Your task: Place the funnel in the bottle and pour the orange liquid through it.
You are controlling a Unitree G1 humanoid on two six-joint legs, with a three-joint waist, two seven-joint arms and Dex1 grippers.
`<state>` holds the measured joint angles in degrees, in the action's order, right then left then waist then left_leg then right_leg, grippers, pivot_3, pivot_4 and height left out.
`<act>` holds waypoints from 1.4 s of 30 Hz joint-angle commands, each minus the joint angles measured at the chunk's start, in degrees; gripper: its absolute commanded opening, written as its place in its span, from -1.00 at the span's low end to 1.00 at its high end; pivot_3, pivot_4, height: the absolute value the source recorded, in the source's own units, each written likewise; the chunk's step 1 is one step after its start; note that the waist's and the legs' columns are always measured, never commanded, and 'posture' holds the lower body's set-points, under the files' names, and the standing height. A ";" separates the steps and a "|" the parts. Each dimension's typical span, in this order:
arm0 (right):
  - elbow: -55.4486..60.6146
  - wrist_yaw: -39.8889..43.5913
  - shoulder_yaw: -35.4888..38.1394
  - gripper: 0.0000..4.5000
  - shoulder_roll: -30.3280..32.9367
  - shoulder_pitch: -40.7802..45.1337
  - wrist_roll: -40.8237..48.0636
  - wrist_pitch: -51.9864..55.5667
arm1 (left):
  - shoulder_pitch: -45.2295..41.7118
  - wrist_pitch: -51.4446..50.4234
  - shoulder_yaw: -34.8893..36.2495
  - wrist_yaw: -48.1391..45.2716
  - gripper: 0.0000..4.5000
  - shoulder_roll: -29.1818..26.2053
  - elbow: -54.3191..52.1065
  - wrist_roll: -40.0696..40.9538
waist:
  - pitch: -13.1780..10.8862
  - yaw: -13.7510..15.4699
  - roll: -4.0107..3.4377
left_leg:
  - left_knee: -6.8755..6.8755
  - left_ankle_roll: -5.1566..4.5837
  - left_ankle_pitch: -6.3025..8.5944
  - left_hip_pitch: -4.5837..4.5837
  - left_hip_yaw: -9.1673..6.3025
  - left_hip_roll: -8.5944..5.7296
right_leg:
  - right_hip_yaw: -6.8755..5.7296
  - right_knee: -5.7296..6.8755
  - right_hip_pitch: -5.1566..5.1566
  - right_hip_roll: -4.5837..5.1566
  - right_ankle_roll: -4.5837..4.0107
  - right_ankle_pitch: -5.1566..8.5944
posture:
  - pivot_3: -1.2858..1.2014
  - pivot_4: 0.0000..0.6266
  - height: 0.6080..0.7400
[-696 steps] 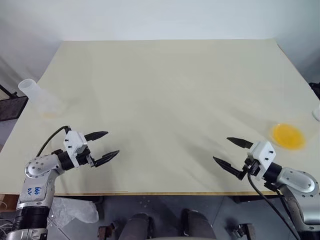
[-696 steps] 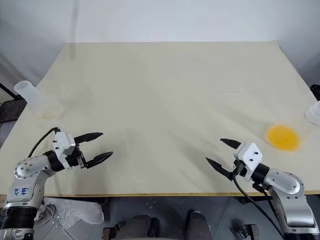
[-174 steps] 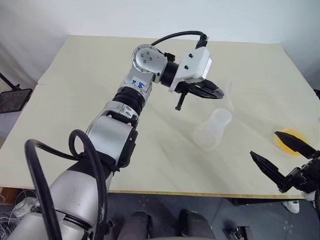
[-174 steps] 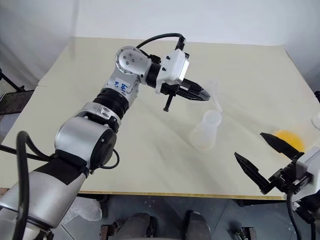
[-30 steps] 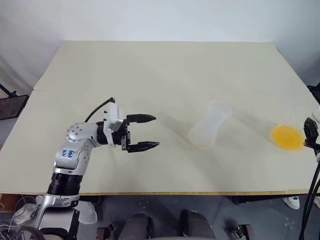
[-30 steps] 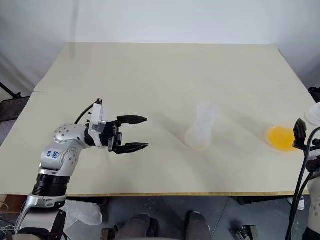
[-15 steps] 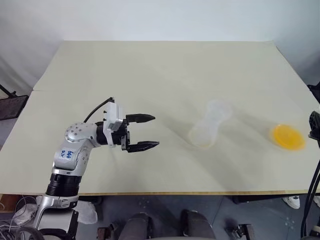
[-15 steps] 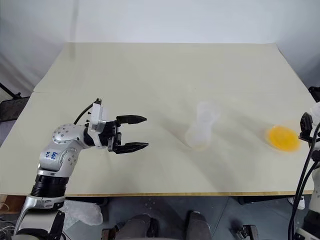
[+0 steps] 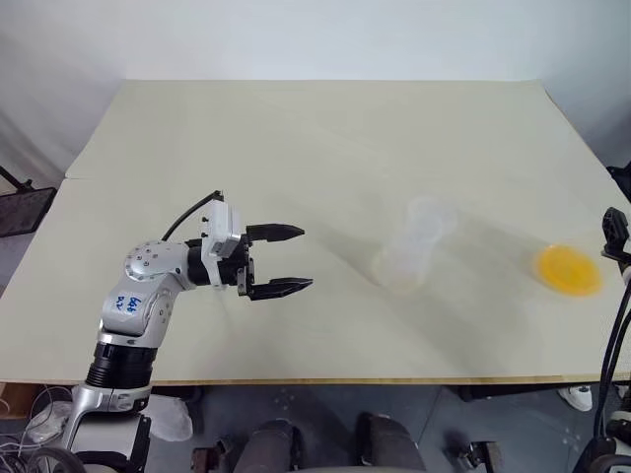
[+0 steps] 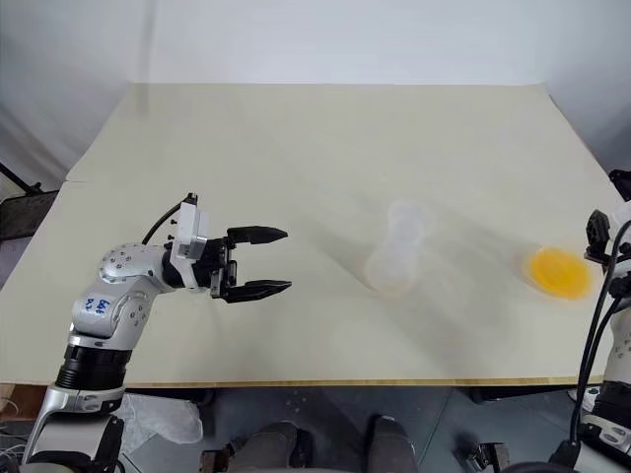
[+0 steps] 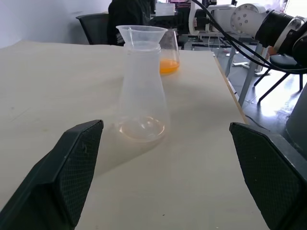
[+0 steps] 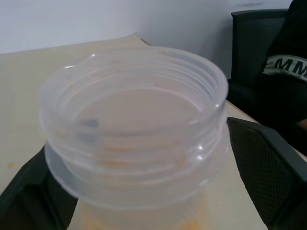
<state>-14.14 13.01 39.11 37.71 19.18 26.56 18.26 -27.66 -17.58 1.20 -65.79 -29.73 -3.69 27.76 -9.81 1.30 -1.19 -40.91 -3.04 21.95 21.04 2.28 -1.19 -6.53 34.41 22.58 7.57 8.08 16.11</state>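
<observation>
Funnel sits seated in the neck of the conical flask, which stands upright mid-table, so I judge the first half done. My left gripper hovers level beside it, well apart, fingers spread wide and empty, likely parked clear of the pour. The orange liquid sits near the table's right edge in a clear threaded-neck container. My right gripper has its pads spread on either side of that container, not touching yet, lined up for a grasp.

You see the right gripper cut off at the table's right edge. The threaded container between its fingers holds the orange liquid.
</observation>
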 commanded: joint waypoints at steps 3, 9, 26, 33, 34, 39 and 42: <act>5.05 -0.50 1.83 0.46 0.81 -0.63 1.27 0.14 | -0.36 0.72 0.44 0.47 1.00 -0.04 -1.32 0.94 | -0.02 0.03 -0.03 | 0.00 0.00 0.00 0.01 -0.01 0.00 | 0.00 0.00 0.00 0.00 0.00 0.00 | 0.03 -0.52 1.00; 14.69 -2.09 2.97 0.11 -0.17 -3.89 4.13 4.32 | -1.74 2.37 -0.31 0.20 1.00 1.29 0.95 0.29 | -0.09 0.10 -0.15 | -0.01 0.00 0.00 0.03 -0.03 0.00 | 0.00 -0.02 0.00 0.00 0.00 0.00 | 0.03 -0.52 1.00; 51.24 -8.06 -4.02 0.11 4.13 -7.60 7.30 22.90 | -9.71 10.21 -3.11 -5.37 1.00 4.70 14.54 -2.12 | -0.13 0.21 -0.36 | -0.01 0.00 0.00 0.08 -0.01 -0.02 | -0.07 -0.13 0.01 -0.02 0.02 -0.01 | 0.03 -0.52 1.00; 60.21 -8.92 -12.66 0.11 12.51 -6.42 0.60 29.42 | -12.66 12.87 -3.47 -7.40 1.00 5.57 19.32 -2.96 | -0.13 0.19 -0.35 | 0.00 0.00 0.00 0.13 -0.01 -0.02 | -0.12 -0.23 0.01 -0.02 0.02 -0.01 | 0.03 -0.52 1.00; 61.84 -9.11 -14.74 0.11 14.13 -5.96 -1.36 29.62 | -13.31 13.36 -3.50 -7.68 1.00 5.85 20.18 -3.09 | -0.14 0.21 -0.35 | 0.00 0.00 0.00 0.13 -0.01 -0.02 | -0.12 -0.22 0.01 -0.02 0.02 -0.01 | 0.03 -0.52 1.00; 63.71 -7.86 -24.47 0.11 20.67 -5.82 -11.27 28.88 | -15.99 15.35 -3.59 -9.09 1.00 7.04 24.55 -4.00 | -0.15 0.24 -0.31 | -0.02 -0.01 0.00 0.18 -0.03 -0.03 | -0.15 -0.28 0.01 -0.02 0.03 -0.01 | 0.03 -0.52 1.00; 64.19 -8.38 -28.89 0.11 20.06 -3.26 -14.52 29.08 | -17.03 16.29 -3.77 -9.77 1.00 7.68 26.27 -4.24 | -0.17 0.13 -0.28 | -0.02 -0.01 0.00 0.19 0.00 -0.03 | -0.15 -0.32 0.01 -0.02 0.05 -0.02 | 0.03 -0.52 1.00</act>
<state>47.87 5.17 10.56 57.61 13.75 14.92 48.41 -43.48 -2.40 -2.54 -75.00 -22.42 22.52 24.02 -9.98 1.43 -1.47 -40.93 -3.04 21.95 21.23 2.28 -1.22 -6.69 34.10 22.59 7.55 8.13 16.09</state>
